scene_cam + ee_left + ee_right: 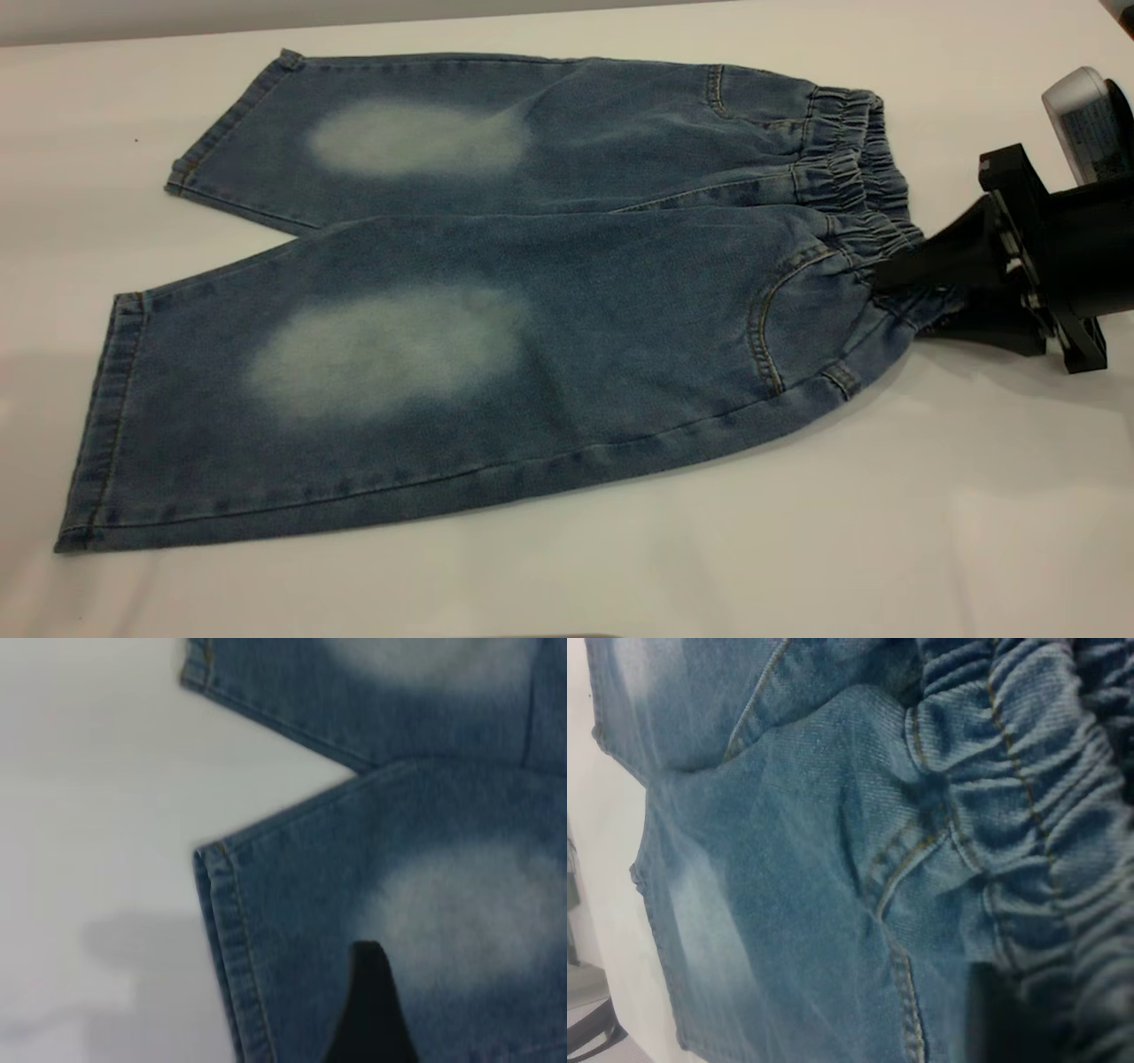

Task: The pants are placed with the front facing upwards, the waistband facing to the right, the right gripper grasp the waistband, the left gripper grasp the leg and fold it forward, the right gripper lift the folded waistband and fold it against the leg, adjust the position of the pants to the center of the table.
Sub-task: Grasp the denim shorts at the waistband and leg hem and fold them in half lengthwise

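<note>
The blue denim pants (532, 337) lie flat on the white table (886, 514), front up, legs to the left. The ruffled waistband (850, 168) is at the right end. My right gripper (904, 297) reaches in from the right edge and is closing on the waistband's near corner, where the cloth is between its fingers. Up close in the right wrist view, the gathered waistband (1028, 815) fills the right side, with a dark fingertip (1001, 1010) against it. My left gripper (376, 1001) hovers over the near leg (399, 859), close to its hem (226, 930). It does not show in the exterior view.
Bare white tabletop surrounds the pants on all sides. The right arm's black mount (1045, 257) and white labelled cylinder (1085, 124) stand at the right edge. The far leg's hem (230, 120) lies toward the back left.
</note>
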You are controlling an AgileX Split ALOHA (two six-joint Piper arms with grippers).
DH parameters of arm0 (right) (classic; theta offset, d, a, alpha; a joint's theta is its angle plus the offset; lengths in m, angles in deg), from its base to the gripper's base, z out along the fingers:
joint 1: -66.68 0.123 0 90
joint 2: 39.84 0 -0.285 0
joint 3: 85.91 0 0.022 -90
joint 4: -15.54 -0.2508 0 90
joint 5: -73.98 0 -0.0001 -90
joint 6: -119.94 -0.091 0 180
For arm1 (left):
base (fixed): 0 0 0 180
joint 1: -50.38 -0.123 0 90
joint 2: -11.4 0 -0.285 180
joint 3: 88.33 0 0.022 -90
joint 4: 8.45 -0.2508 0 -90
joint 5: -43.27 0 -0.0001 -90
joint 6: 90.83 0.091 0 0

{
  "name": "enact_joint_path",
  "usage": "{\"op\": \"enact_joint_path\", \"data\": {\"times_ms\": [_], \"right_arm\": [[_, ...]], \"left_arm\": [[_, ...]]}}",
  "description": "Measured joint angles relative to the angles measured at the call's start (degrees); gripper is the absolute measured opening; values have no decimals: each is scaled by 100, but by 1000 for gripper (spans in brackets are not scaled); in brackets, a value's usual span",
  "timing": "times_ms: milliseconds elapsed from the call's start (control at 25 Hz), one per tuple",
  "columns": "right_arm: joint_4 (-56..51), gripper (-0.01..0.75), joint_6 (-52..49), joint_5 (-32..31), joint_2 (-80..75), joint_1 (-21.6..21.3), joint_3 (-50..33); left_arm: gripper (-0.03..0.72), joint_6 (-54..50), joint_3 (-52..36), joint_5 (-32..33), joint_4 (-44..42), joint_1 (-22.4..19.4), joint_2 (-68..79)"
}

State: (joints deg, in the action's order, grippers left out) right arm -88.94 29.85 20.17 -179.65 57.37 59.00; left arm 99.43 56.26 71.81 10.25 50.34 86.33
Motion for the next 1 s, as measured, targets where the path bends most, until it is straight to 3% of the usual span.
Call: {"op": "enact_joint_path", "data": {"times_ms": [80, 200, 520, 1000], "right_arm": [[0, 97, 11, 5, 0, 0, 0], [36, 50, 40, 24, 7, 0, 0], [328, 44, 22, 245, 451, -8, 0], [467, 44, -51, 278, 609, -8, 0]], "left_arm": [[482, 0, 6, 97, 0, 0, 0], [482, 0, 6, 231, 0, 0, 0], [482, 0, -67, 824, -80, 0, 390], [482, -546, -574, 482, -499, 0, 2130]]}}
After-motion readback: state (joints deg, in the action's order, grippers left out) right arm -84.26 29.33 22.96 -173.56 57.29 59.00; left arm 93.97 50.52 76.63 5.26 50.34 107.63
